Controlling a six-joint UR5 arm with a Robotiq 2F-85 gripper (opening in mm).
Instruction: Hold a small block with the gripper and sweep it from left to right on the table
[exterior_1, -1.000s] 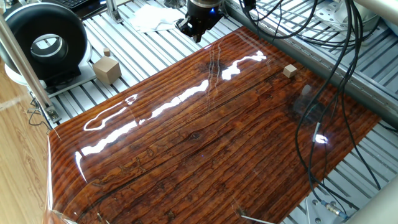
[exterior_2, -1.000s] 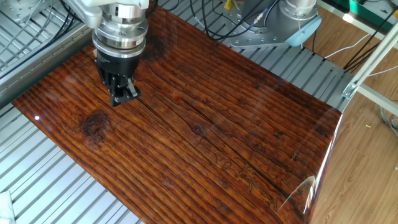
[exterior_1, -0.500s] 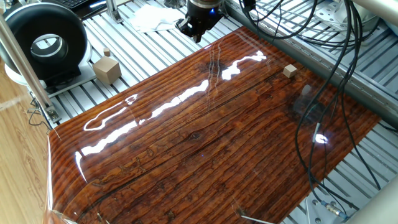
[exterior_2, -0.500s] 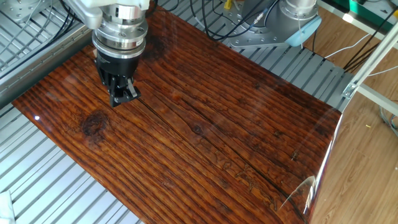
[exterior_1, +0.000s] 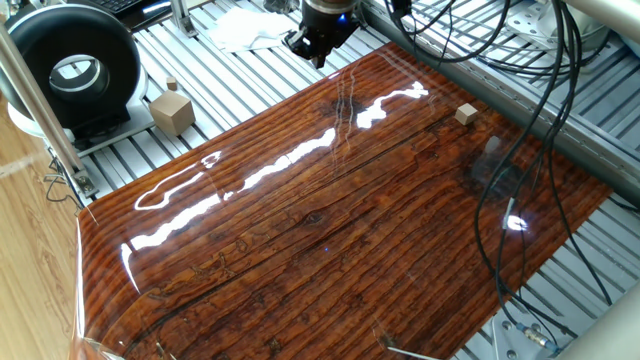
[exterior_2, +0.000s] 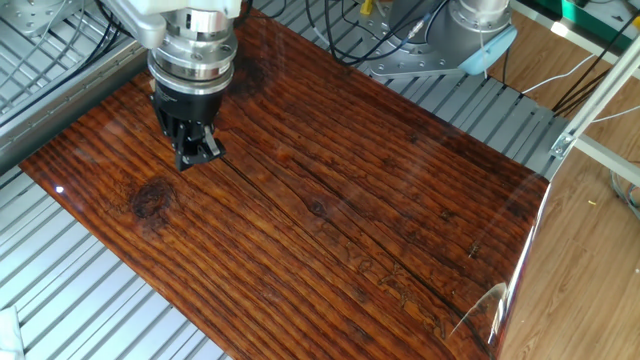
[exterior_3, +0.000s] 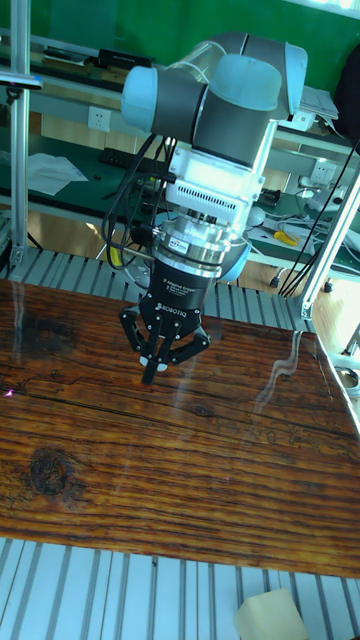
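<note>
Nothing has moved since a second ago: the gripper (exterior_3: 154, 374) hangs over the bench (exterior_1: 330, 250) with jaws nearly closed and empty, well apart from the small block (exterior_1: 465, 114), so grasping remains undone.

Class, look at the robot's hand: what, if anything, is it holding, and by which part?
Nothing. The hand is shut with nothing between its fingertips, above the table; the small block sits apart on the board, untouched.

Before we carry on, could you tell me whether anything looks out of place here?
Yes: the black two-fingered claw is pinched together with nothing in it, while the tiny pale tan wooden cube lies alone across the glossy reddish-brown table.
</note>
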